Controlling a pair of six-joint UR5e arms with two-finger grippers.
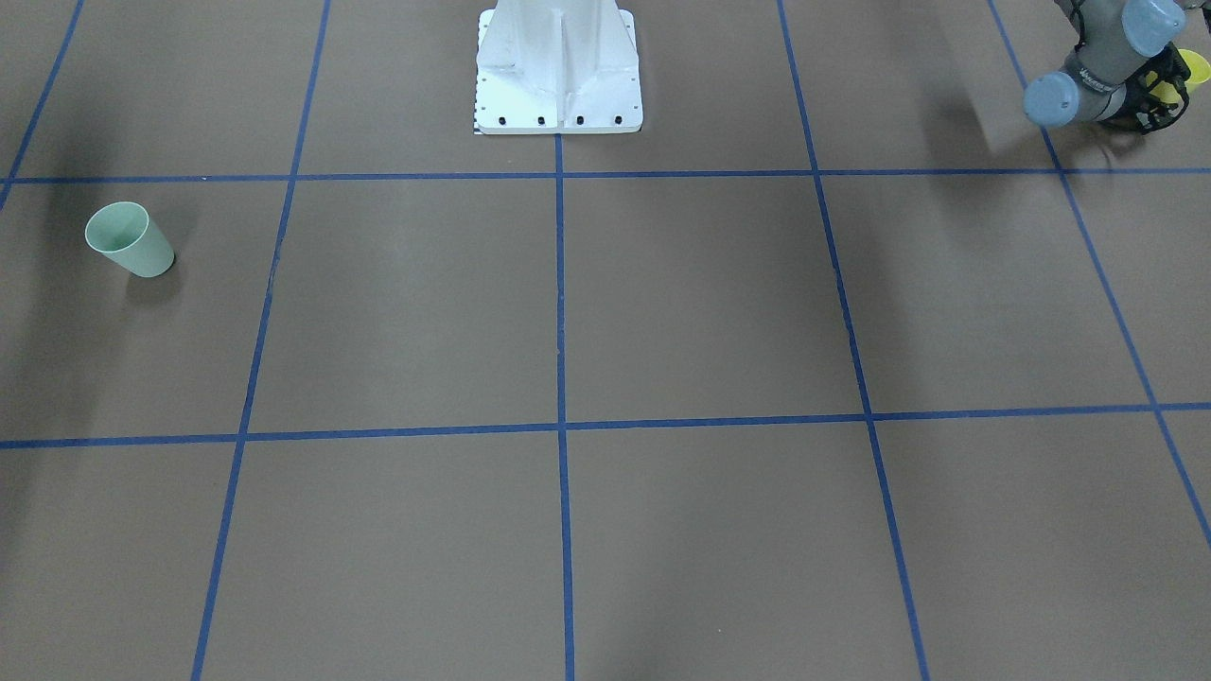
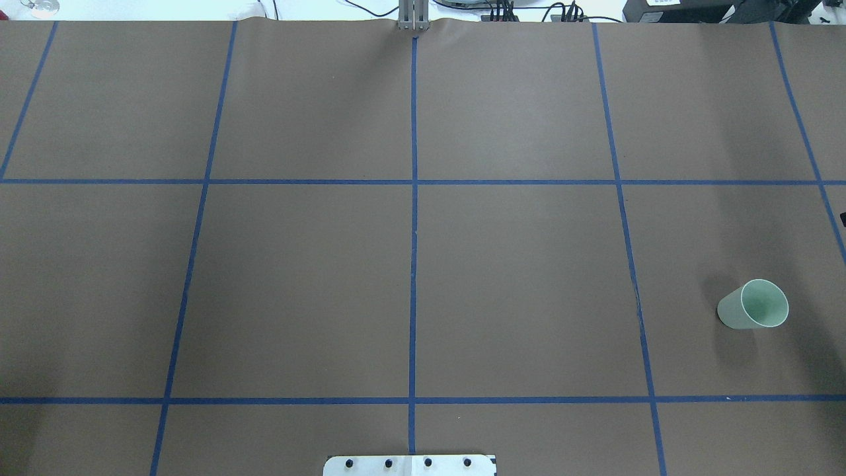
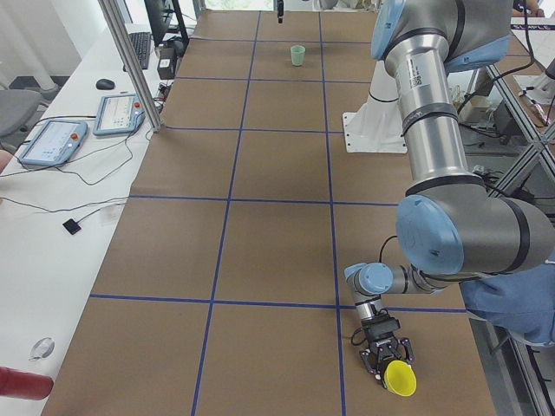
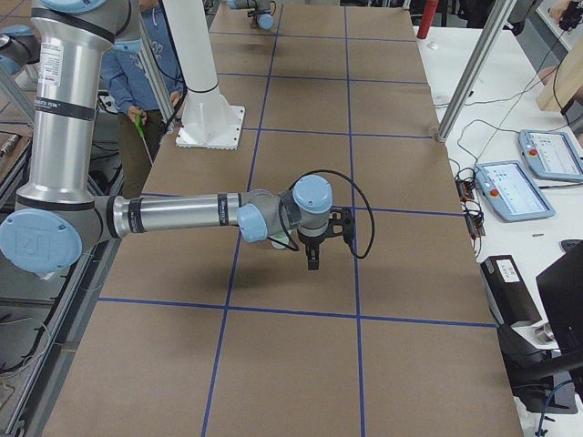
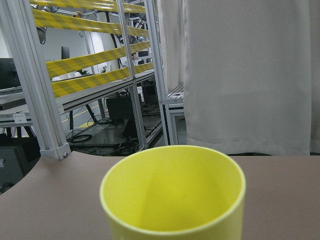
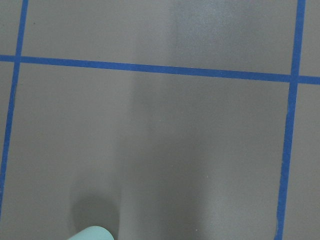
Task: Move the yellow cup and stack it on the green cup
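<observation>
1 plain bright yellow cup (image 5: 172,200), round-rimmed

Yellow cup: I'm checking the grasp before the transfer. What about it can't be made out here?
- Front-facing view: the yellow cup is mostly hidden behind the left hand, near the right edge.
- Left wrist view: its base is cut by the bottom edge; no fingers show.
- Overhead view: cup and hand lie outside the frame.
- Left view: too small to tell whether it touches the table.
</observation>
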